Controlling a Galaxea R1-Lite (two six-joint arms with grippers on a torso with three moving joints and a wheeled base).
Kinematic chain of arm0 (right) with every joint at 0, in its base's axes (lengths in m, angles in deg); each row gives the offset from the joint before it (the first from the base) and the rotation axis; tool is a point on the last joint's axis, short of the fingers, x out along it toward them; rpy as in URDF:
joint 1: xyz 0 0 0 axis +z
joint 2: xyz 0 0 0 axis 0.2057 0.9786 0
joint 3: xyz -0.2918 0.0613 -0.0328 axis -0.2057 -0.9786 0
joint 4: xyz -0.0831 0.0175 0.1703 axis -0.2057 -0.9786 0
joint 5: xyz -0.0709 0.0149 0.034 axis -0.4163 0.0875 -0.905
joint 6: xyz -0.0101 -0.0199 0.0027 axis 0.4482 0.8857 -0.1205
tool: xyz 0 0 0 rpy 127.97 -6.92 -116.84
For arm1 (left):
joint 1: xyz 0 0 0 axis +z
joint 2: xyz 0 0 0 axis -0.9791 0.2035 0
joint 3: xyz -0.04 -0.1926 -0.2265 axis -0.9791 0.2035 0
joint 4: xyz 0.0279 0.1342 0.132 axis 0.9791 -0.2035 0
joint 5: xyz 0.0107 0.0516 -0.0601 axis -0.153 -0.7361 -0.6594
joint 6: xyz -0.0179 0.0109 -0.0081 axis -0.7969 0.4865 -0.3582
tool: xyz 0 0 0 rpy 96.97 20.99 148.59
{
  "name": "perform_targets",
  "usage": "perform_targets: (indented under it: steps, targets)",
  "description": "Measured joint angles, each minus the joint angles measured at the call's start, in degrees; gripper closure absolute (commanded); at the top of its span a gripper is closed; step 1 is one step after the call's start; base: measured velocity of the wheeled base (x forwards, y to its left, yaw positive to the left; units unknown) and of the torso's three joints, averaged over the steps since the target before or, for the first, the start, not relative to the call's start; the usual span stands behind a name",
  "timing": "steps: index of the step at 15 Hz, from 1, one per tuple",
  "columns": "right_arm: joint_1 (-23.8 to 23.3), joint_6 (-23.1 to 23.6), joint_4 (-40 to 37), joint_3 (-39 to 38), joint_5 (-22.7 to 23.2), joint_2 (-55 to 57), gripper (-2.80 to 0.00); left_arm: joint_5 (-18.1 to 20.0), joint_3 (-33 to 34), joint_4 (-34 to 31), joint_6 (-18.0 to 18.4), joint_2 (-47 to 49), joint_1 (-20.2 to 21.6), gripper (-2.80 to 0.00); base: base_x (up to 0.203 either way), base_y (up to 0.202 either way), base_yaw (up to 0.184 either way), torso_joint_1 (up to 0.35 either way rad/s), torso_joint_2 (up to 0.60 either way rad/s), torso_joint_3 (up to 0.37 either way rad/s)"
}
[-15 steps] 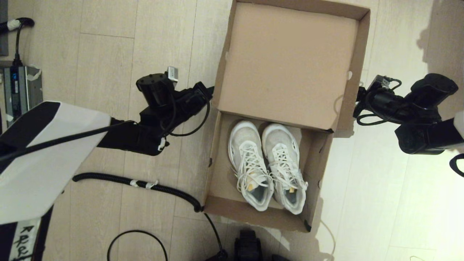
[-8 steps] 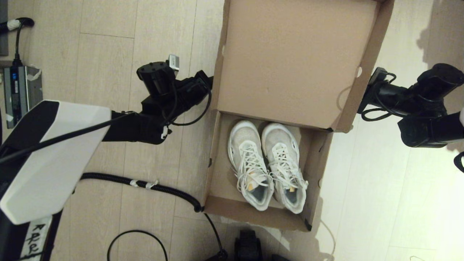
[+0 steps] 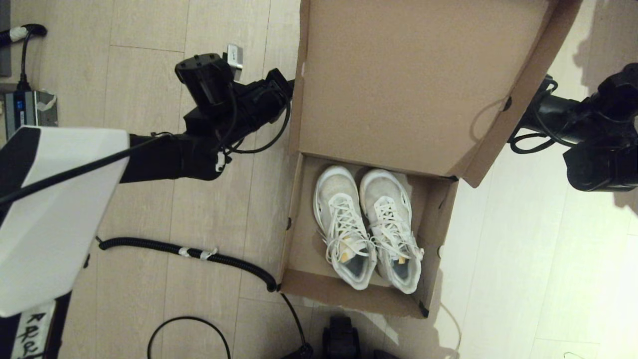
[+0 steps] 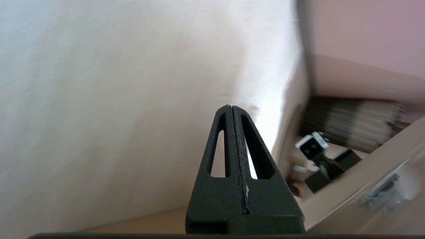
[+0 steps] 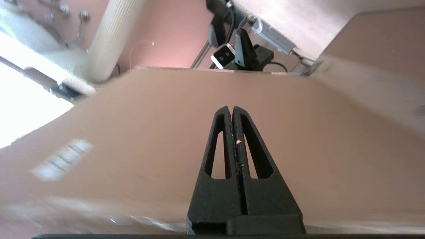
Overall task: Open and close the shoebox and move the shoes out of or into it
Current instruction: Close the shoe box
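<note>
Nearest you, at the foot of the head view, a black corrugated hose [image 3: 189,252] and a thin looped cable [image 3: 189,326] lay on the pale plank floor [image 3: 144,99], just beside the near left corner of the shoebox [image 3: 299,234]. The box stood open on the floor in front of you, and the shoes [image 3: 366,227] sat inside it side by side, touching, toes pointing away from you and heels toward the near wall, laces up. Beyond them the hinged lid [image 3: 408,85] stood raised from the far edge of the box, its plain brown inner face turned toward you and its top running out of the head view. At the lid's left edge your left gripper [image 4: 232,108] was pressed against the cardboard, its two fingers closed flat together with nothing between them; in the wrist view a broad pale surface filled the space beyond them. At the lid's right edge your right gripper [image 5: 231,108] was likewise narrowed to a sealed seam, holding nothing, its tips resting against the lid's brown outer face, where a small white label [image 5: 61,160] showed blurred. Farthest off on your left, a grey device [image 3: 30,109] with a black plugged-in cord [image 3: 22,55] sat at the edge of the floor.
</note>
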Motion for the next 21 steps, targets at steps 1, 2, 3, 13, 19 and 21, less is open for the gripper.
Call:
perform_targets:
  steps: [1, 2, 3, 13, 19, 21]
  targets:
    - [0.0, 0.0, 0.0, -0.7, 0.2, -1.5, 0.00, 0.4, -0.3, -0.3, 0.0, -0.9, -0.4, 0.00, 0.000, 0.000, 0.000, 0.000, 0.00, 0.000]
    - [-0.1, 0.0, -0.1, -1.7, 0.6, -3.2, 0.00, 0.6, -0.5, -0.7, -0.1, -1.9, -0.8, 0.00, 0.000, 0.000, 0.000, 0.000, 0.00, 0.000]
    - [-0.2, 0.0, -0.2, -2.9, 1.2, -5.0, 0.00, 0.6, -0.6, -1.1, -0.1, -2.9, -1.3, 0.00, 0.000, 0.000, 0.000, 0.000, 0.00, 0.000]
    - [-0.2, -0.2, 0.9, -29.4, 4.7, -28.4, 0.00, 0.8, 16.4, -0.2, -12.7, -21.9, -7.2, 0.00, 0.000, 0.000, 0.000, 0.000, 0.00, 0.000]
    - [-0.2, 0.1, 4.8, -49.9, 5.4, -42.1, 0.00, 1.0, 37.7, 7.0, -13.3, -33.1, -12.0, 0.00, 0.000, 0.000, 0.000, 0.000, 0.00, 0.000]
    - [-0.4, 0.3, 5.2, -56.4, 5.3, -47.3, 0.00, 1.0, 44.6, 9.7, -13.7, -37.1, -14.1, 0.00, 0.000, 0.000, 0.000, 0.000, 0.00, 0.000]
